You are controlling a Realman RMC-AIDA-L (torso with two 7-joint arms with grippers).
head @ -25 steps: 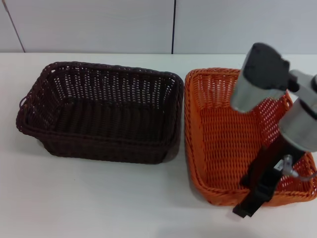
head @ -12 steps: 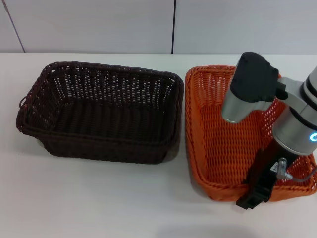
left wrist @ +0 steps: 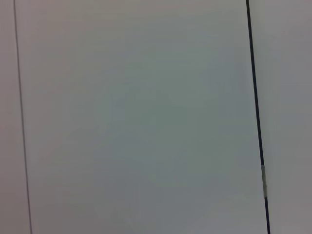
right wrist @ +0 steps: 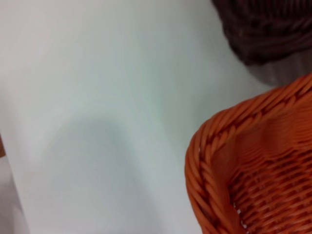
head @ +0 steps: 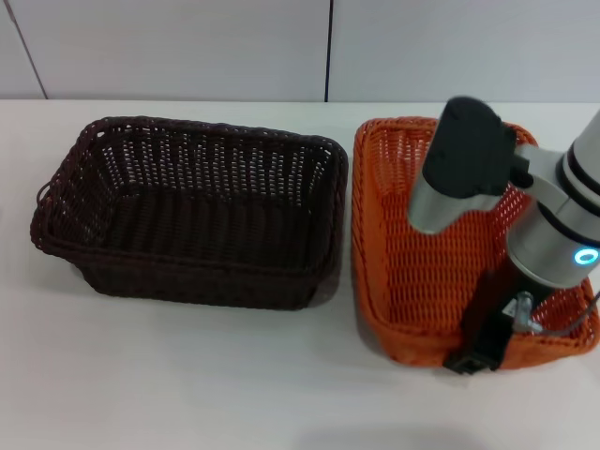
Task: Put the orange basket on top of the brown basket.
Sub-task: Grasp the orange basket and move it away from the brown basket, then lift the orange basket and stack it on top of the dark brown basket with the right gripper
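Right gripper [head: 473, 354]: lower right of the head view, at the near rim of the orange basket. The dark finger assembly straddles or overlaps the rim; it is closing on the rim.
Right arm: silver and black links descend from the right edge of the frame, crossing above the basket interior; a blue ring light shows on the silver joint.
Orange basket [head: 408, 272]: right half of the head view, standing on the table, open side up. In the right wrist view its braided corner [right wrist: 229, 161] fills the lower right of the frame.
Brown basket [head: 187, 211]: left-centre of the head view, standing upright on the table, just beside the orange basket; their facing rims nearly touch. A dark corner of it [right wrist: 263, 29] appears at the upper right of the right wrist view.
Table [head: 187, 375]: white surface, bearing both baskets.
Left gripper: not in any view. The left wrist view shows only a pale wall panel [left wrist: 136, 117] with a dark vertical seam.
Wall [head: 187, 47]: pale panels along the top of the head view.
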